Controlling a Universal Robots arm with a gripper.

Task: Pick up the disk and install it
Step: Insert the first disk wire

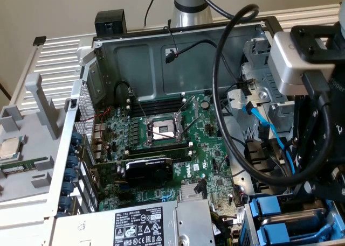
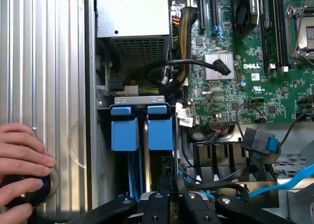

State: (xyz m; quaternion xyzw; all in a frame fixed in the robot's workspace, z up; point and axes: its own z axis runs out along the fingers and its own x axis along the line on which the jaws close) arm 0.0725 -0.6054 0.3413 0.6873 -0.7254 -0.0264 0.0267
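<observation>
The disk point(image 2: 160, 128), in its blue carrier, stands seated in the drive bay point(image 2: 142, 102) of the open computer case point(image 1: 161, 57), on the motherboard point(image 2: 255, 77) side of 2 carriers set side by side; the other blue carrier point(image 2: 123, 132) is just beside it, toward the case wall. The gripper point(image 2: 172, 198) hangs above the bay, near the disk, jaws drawn almost together; whether they pinch anything cannot be told. A power supply point(image 2: 132, 23) adjoins the bay. Outside the case, a person's hand point(image 2: 22, 158) rests on a dark round knob point(image 2: 37, 190) on the ribbed metal table point(image 2: 49, 62).
</observation>
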